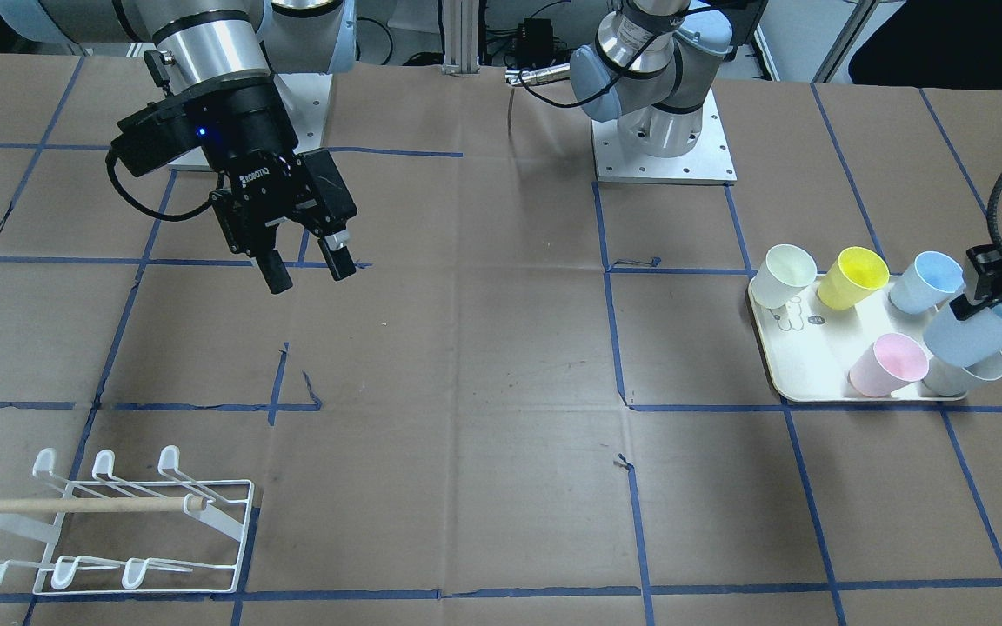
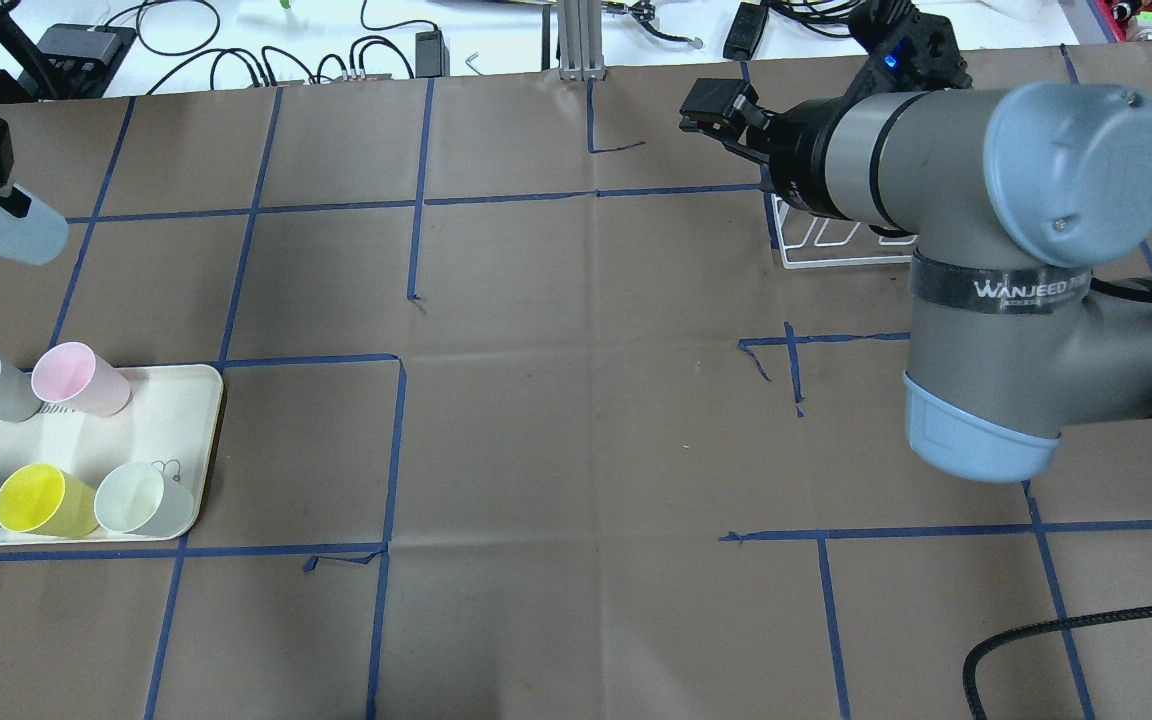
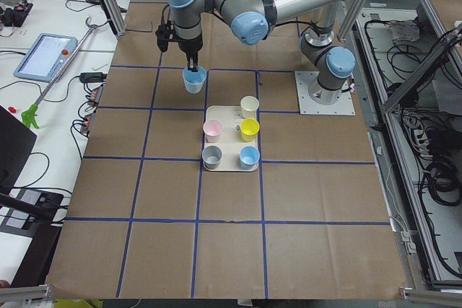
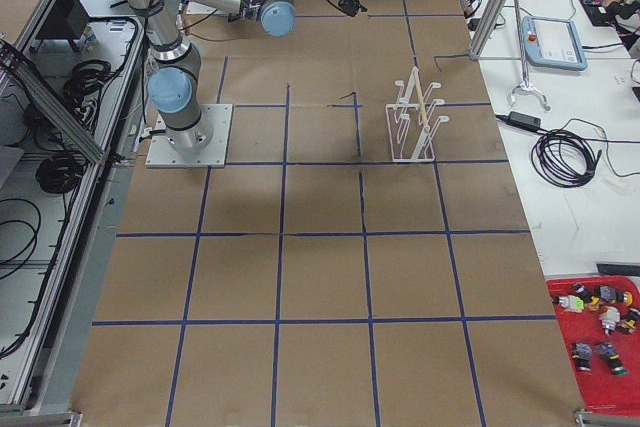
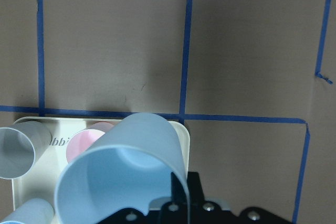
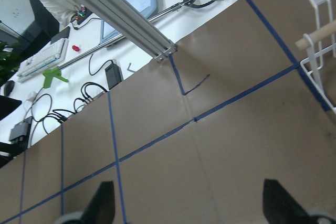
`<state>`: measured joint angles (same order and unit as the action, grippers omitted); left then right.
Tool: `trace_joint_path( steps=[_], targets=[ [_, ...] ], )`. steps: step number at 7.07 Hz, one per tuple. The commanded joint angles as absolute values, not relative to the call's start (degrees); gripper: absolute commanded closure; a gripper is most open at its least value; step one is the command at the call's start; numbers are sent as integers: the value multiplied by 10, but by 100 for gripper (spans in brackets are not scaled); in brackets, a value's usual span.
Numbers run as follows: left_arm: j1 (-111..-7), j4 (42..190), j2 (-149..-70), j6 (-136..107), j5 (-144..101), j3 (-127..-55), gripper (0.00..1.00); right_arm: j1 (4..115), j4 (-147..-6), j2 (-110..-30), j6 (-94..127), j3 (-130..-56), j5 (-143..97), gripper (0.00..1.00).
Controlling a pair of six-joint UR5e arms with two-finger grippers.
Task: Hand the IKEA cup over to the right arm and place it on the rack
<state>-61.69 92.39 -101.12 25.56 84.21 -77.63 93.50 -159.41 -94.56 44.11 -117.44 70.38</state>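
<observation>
**Over the tray's far edge, left gripper holds a pale-blue cup aloft**

At the worktop's left end, the robot's left arm reaches out from its base with the wrist pointing straight down. The left gripper (image 1: 969, 304) is clamped on the rim of a pale-blue cup (image 1: 988, 335). The left wrist view shows a black finger (image 5: 180, 195) at the cup's wall. The cup hangs mouth up, clear of the cream tray (image 1: 805, 369), near the tray edge farthest from the robot. It is a plain, smooth, tapered tumbler, narrower at the base and empty inside.

On the tray stand five more cups: a whitish cup (image 1: 784, 276), a yellow cup (image 1: 852, 277), a light-blue cup (image 1: 925, 282), a pink cup (image 1: 886, 365) and a grey cup (image 1: 966, 372).

The right arm (image 2: 986, 230) is raised over the worktop's right half, with its wrist angled down. The right gripper (image 1: 310, 271) has its fingers spread wide, with nothing between them.

The white wire rack (image 1: 118, 522), with a wooden dowel (image 1: 75, 504) across it, stands near the worktop's edge across from the robot, toward the right end. No cup hangs on its prongs.
</observation>
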Motion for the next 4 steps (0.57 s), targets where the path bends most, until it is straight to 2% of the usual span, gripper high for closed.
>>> trace_joint_path(
  steps=[1, 3, 4],
  targets=[
    [-619, 896, -1014, 262, 734, -766, 100, 937, -1656, -947, 614, -1194, 685, 0],
    [-623, 834, -1013, 262, 610, -792, 100, 937, -1694, -945, 703, -1211, 610, 0],
    [-624, 787, -1006, 272, 535, -828, 100, 937, -1745, -944, 746, -1217, 607, 0]
  ],
)
